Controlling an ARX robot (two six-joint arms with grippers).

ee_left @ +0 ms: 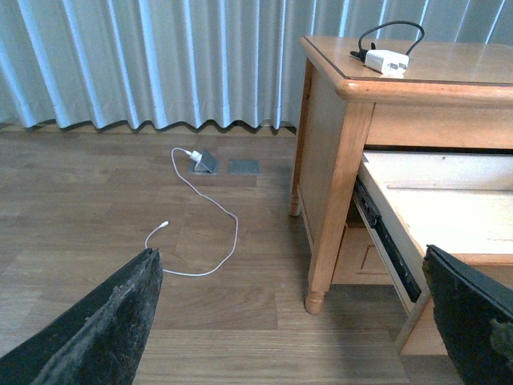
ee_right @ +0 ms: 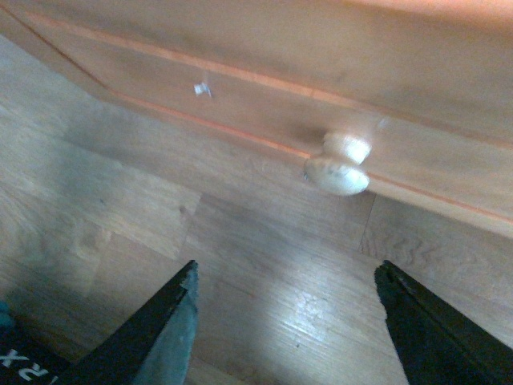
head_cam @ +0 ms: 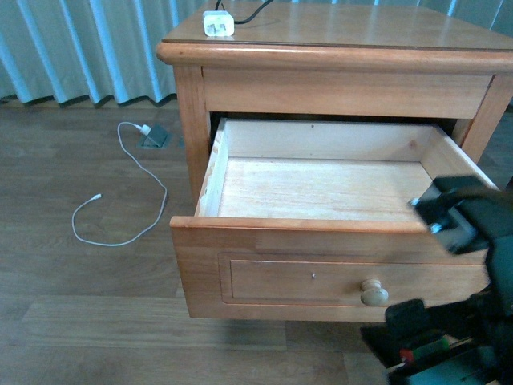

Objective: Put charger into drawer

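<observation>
The right pincer (ee_right: pixel 292 321) hangs low just in front of the drawer (head_cam: pixel 280 273), its 2 matte black fingers (ee_right: pixel 152 337) spread wide with nothing between them. The round, pale wooden knob (head_cam: pixel 373 293) sits just beyond that gap. The left pincer (ee_left: pixel 288 321) is off to the left of the bench (head_cam: pixel 361 28), its rough dark fingers likewise apart and holding nothing. The drawer stands pulled out, with a honey-coloured recessed panel front and pale, unvarnished boards inside. Above and behind it, the charger (head_cam: pixel 218 23), a small white cube, rests on the glossy bench top near the front left corner, its thin black cable (head_cam: pixel 256 10) looping away behind. A long white cable (head_cam: pixel 128 192) curls over the grey-brown plank floor (head_cam: pixel 80 305), and pleated pale blue curtains (head_cam: pixel 80 48) hang beyond.
</observation>
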